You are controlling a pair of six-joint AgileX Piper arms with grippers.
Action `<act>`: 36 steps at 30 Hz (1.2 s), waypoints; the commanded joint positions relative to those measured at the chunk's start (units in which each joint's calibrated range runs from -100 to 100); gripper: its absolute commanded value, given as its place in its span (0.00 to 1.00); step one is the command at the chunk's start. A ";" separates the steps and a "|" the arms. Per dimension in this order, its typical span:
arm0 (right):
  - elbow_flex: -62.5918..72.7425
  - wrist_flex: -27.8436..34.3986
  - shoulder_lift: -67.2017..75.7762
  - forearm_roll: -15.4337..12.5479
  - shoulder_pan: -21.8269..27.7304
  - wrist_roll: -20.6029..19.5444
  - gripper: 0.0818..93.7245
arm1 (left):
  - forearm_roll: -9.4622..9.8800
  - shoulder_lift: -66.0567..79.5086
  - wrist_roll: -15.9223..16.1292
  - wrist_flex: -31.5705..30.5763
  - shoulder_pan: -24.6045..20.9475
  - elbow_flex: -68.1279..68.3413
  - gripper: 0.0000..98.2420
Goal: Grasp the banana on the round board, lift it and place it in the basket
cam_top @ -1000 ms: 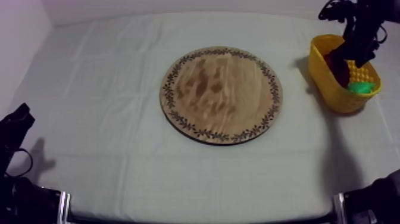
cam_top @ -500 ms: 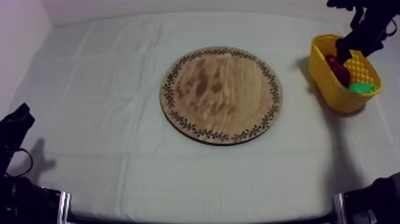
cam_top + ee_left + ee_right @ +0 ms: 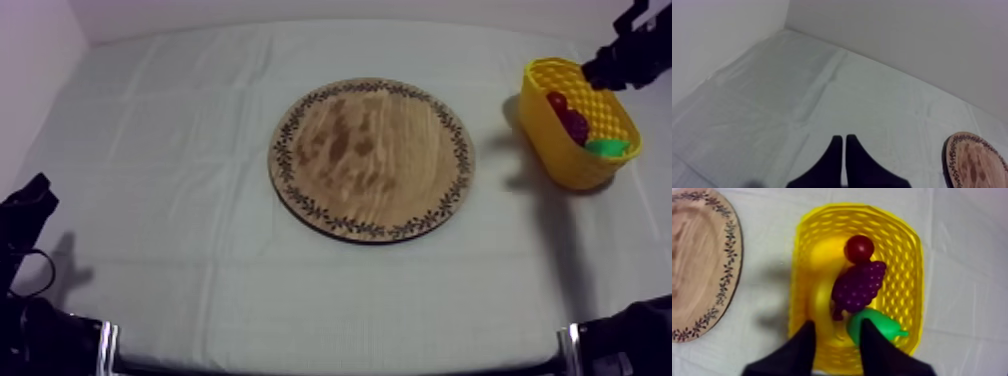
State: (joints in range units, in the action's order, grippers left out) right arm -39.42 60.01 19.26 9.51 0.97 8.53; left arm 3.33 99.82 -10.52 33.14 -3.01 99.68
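Right gripper (image 3: 837, 324) has come up out of the yellow basket (image 3: 907, 253) over the last second; a second ago it was low inside, half a second ago level with the rim, now it hangs above and behind the basket at the table's far right corner; fingers spread, nothing between them

Banana (image 3: 819, 293) lies inside the basket along one long wall, curved, yellow against yellow so its outline is faint; beside it a bunch of grapes (image 3: 858, 285), a small red fruit (image 3: 859, 248) at one end, a green pear (image 3: 874, 328) at the other, all touching or nearly so

Round wooden board (image 3: 370, 160) sits mid-table, bare inside its patterned rim; well apart from the basket

Left gripper (image 3: 843, 140) low at its own side over the grey-white cloth (image 3: 180, 150), fingers pressed together on nothing, same place as before

Reading: release looks done and the arm is withdrawing; banana off the board and in the basket, so the task appears complete; only the right arm's return to rest seems left
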 commanded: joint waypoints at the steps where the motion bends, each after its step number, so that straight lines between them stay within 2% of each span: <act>1: -8.10 -5.01 9.83 -0.77 -0.31 0.73 0.14 | 0.01 0.00 -0.01 0.01 0.01 -0.01 0.00; 3: -13.24 -9.15 14.75 -1.64 -0.56 1.39 0.07 | 0.01 0.00 -0.01 0.01 0.01 -0.01 0.00; 6: -20.47 -14.15 21.96 -3.42 -1.16 2.69 0.03 | 0.01 0.00 -0.01 0.01 0.01 -0.01 0.00; 11: -30.78 -18.65 32.49 -9.87 -1.88 7.89 0.01 | 0.01 0.00 -0.01 0.01 0.01 -0.01 0.00; 14: -36.27 -19.85 37.85 -15.14 -1.81 12.23 0.01 | 0.01 0.00 -0.01 0.01 0.01 -0.01 0.00; 19: -45.31 -20.75 46.96 -27.63 0.55 22.52 0.01 | 0.01 0.00 -0.01 0.01 0.01 -0.01 0.00; 21: -48.37 -19.85 50.74 -30.81 1.28 25.20 0.00 | 0.01 0.00 -0.01 0.01 0.01 -0.01 0.00; 22: -49.73 -19.44 52.66 -31.53 1.38 25.66 0.01 | 0.01 0.00 -0.01 0.01 0.01 -0.01 0.00; 26: -52.13 -16.14 59.79 -29.77 0.73 21.96 0.01 | 0.05 0.00 0.01 0.01 0.01 -0.01 0.00; 34: -52.36 -10.38 69.99 -24.95 -2.94 10.13 0.01 | 0.06 0.00 -0.01 0.01 0.01 -0.01 0.00; 36: -52.82 -10.13 71.87 -23.22 -3.67 5.92 0.02 | 0.06 0.00 -0.01 0.01 0.01 -0.01 0.00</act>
State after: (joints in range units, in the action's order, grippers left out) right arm -91.97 50.17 89.27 -15.35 -2.29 31.42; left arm 3.38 99.82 -10.52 33.14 -3.01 99.68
